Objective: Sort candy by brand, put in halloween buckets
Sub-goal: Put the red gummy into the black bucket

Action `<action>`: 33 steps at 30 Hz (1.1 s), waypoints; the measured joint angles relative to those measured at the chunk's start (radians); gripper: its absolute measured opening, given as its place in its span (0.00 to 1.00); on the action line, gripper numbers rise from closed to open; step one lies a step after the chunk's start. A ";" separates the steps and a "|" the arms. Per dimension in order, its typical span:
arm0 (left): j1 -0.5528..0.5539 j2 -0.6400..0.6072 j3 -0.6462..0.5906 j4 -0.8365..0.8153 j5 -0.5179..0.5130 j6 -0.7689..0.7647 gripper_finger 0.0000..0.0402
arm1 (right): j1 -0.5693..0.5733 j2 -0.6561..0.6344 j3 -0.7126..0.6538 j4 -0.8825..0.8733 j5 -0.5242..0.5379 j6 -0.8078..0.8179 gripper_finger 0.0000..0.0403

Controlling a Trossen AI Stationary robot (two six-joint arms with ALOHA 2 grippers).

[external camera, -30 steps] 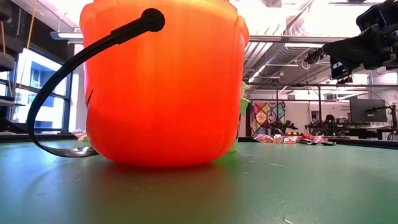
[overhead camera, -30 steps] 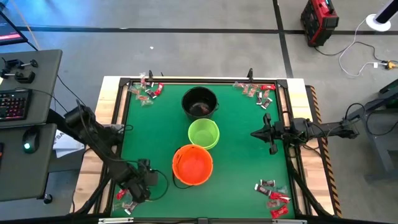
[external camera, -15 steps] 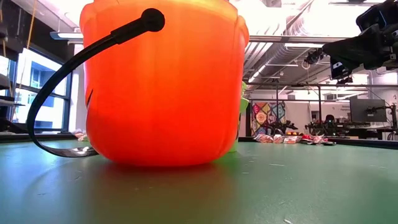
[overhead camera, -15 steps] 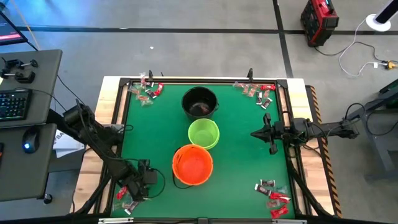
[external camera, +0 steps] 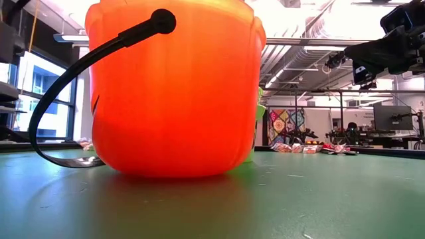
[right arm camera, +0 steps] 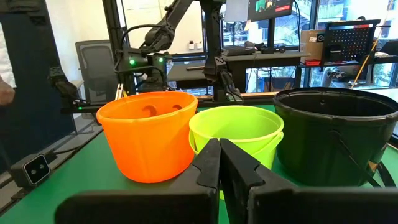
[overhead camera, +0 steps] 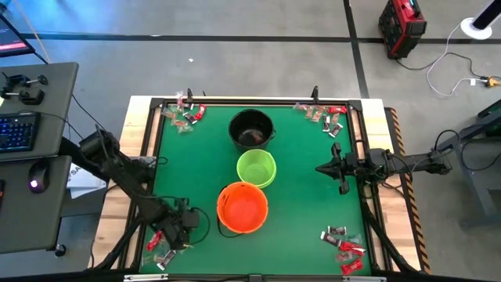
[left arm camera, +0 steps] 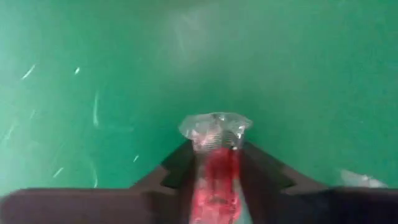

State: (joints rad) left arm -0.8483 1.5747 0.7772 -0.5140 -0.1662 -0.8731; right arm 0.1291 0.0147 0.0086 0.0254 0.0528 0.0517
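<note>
left wrist view: crinkly red candy

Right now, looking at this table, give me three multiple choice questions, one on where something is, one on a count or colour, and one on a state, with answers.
1. Where does the lime green bucket stand?
A. between the black bucket and the orange bucket
B. at a table corner
C. off the table

2. How many buckets stand on the green table?
A. one
B. three
C. five

3. What state is the left end effector in?
A. open and empty
B. shut on a red candy
C. shut on a bucket handle

Answers:
1. A, the high view shows the three buckets in a row with the green one in the middle.
2. B, black, green and orange show in the high view.
3. B, the left wrist view shows the red, clear-ended wrapper pinched between the fingers.
</note>
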 joint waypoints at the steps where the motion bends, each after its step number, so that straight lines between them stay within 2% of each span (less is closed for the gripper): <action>1: 0.007 -0.007 0.008 0.013 0.003 0.017 0.12 | 0.000 0.000 0.000 0.000 0.000 0.000 0.00; 4: 0.029 -0.058 0.019 0.010 -0.001 0.051 0.03 | 0.000 0.000 0.000 0.000 0.000 0.000 0.00; 6: 0.051 -0.100 0.029 -0.025 -0.002 0.064 0.04 | 0.000 0.000 0.000 0.000 0.000 0.000 0.00; 9: 0.087 -0.207 0.063 -0.140 -0.058 0.069 0.05 | 0.000 0.000 0.000 0.000 0.000 0.000 0.00; 12: 0.141 -0.331 0.118 -0.268 -0.172 0.104 0.03 | 0.000 -0.001 0.000 0.000 0.000 0.000 0.00; 14: 0.191 -0.411 0.162 -0.272 -0.295 0.160 0.01 | 0.000 -0.001 0.000 0.000 0.000 0.000 0.00; 17: 0.300 -0.499 0.199 -0.185 -0.458 0.321 0.01 | 0.000 -0.001 0.000 0.000 0.000 0.000 0.00; 19: 0.400 -0.525 0.204 -0.059 -0.478 0.473 0.01 | 0.000 -0.001 0.000 0.000 0.000 0.000 0.00; 22: 0.568 -0.504 0.204 0.108 -0.386 0.653 0.01 | 0.000 -0.001 0.000 0.000 0.000 0.000 0.00; 25: 0.717 -0.420 0.203 0.224 -0.270 0.764 0.01 | 0.000 -0.001 0.000 0.000 0.000 0.000 0.00; 33: 0.990 -0.147 0.202 0.580 -0.234 0.866 0.09 | 0.000 -0.001 0.000 0.000 0.000 0.000 0.00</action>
State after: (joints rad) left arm 0.1420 1.4279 0.9791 0.0658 -0.4003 -0.0067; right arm 0.1291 0.0139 0.0082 0.0254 0.0525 0.0517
